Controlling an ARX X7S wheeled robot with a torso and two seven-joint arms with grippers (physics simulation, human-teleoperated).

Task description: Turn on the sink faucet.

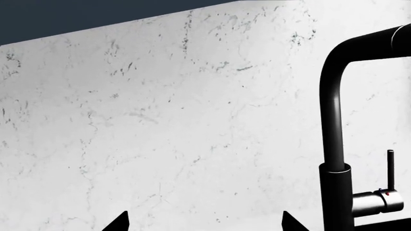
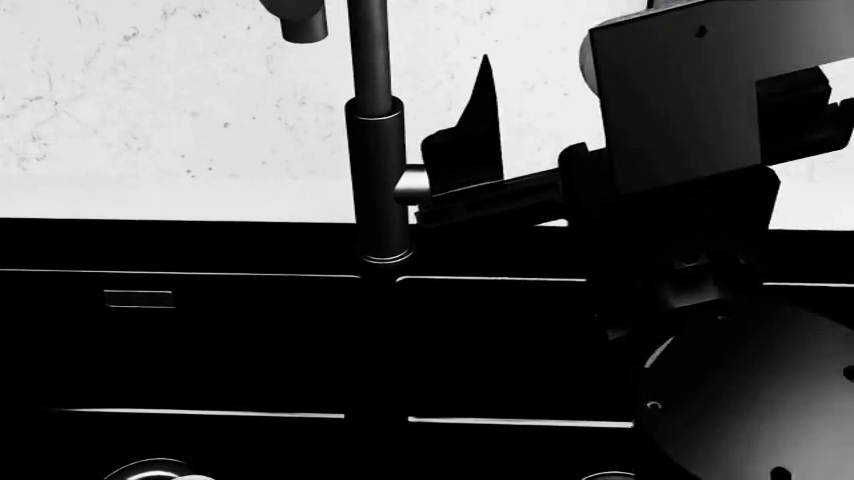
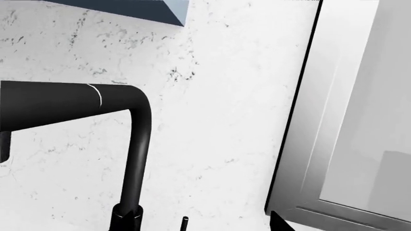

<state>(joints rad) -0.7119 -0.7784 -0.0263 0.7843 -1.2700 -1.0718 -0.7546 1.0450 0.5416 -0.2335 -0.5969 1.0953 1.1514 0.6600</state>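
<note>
The sink faucet (image 2: 375, 140) is a tall dark column at the back of the black sink (image 2: 200, 340). In the left wrist view the faucet (image 1: 335, 144) shows its silver side stub (image 1: 372, 203), a red mark and the thin upright lever rod (image 1: 390, 171). My left gripper (image 1: 205, 224) is open and empty, off to the side of the faucet. My right gripper (image 3: 199, 227) is open beside the faucet column (image 3: 136, 159), with the lever tip (image 3: 185, 222) ahead of its jaws. One of its fingers (image 2: 477, 110) stands next to the stub in the head view.
A white marble backsplash (image 1: 160, 125) stands behind the faucet. A grey window frame (image 3: 347, 120) is beside it and a blue cabinet (image 3: 128, 9) hangs above. My right arm (image 2: 694, 200) fills the right of the head view. Two drains (image 2: 154, 470) show at the bottom edge.
</note>
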